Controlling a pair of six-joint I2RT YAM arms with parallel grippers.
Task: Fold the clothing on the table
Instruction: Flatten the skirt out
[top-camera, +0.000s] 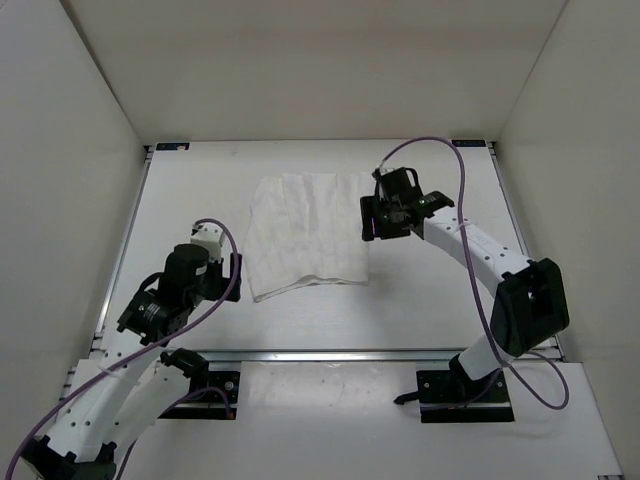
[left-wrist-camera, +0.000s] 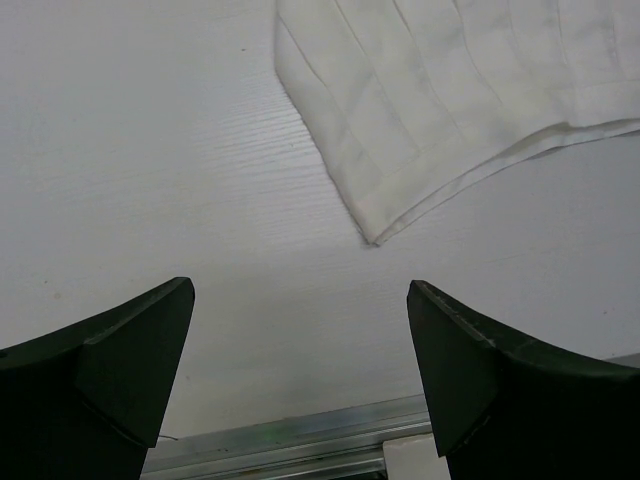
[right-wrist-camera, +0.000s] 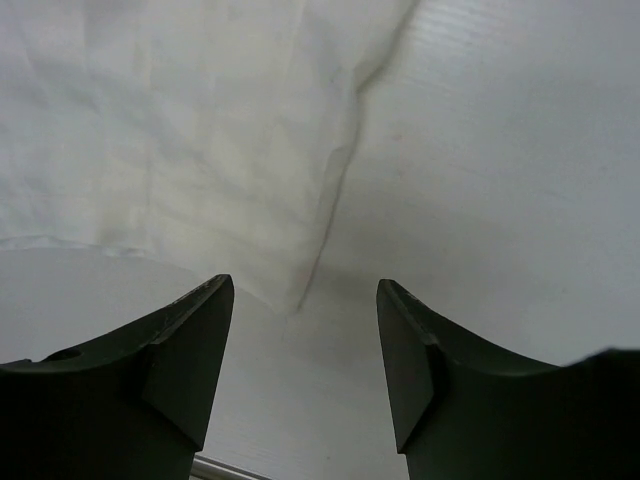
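Lying flat on bench (top-camera: 420, 300), clothing (top-camera: 310, 235) is judged thin, limp, light | grasp is advised at its near corners | left tool (left-wrist-camera: 300, 300) released, empty | right tool (right-wrist-camera: 305, 290) released, empty

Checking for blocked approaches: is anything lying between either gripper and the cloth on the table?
Nothing visible does. Only bare table lies between the open left gripper and the near corner of the cloth. The right gripper, also open, is at the cloth's edge, with a corner showing between its fingers.
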